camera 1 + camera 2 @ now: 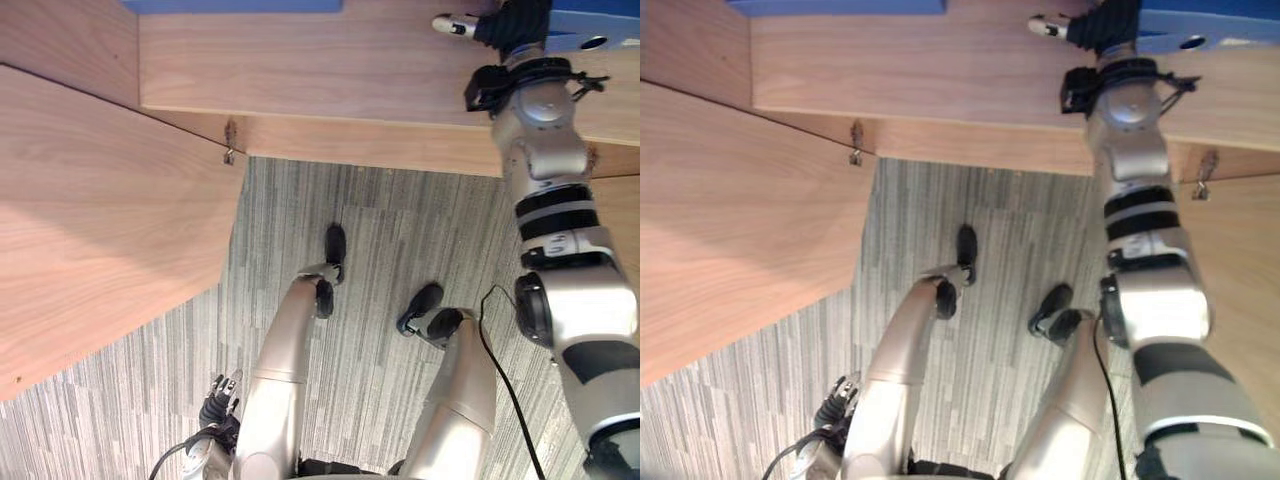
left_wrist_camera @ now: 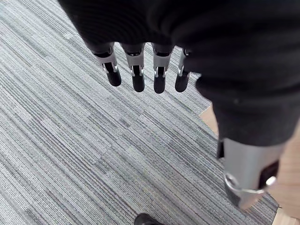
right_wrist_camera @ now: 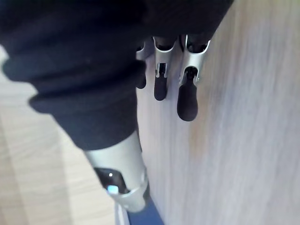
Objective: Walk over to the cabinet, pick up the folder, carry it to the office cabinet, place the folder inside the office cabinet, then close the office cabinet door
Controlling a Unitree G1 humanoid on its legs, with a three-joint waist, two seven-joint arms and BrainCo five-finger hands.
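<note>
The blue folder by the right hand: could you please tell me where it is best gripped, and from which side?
Probably take the blue folder by its near end, the one with the round hole, which seems to face the robot near the front of the wooden shelf. Come in from the robot's side; the open right hand lies just beside that end.

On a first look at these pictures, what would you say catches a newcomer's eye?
Most striking is the right hand, open and reaching onto the light wooden cabinet shelf, next to the flat blue folder at the far right. On the left, an open wooden cabinet door juts out over the grey striped carpet. The left hand hangs open low above that carpet.
</note>
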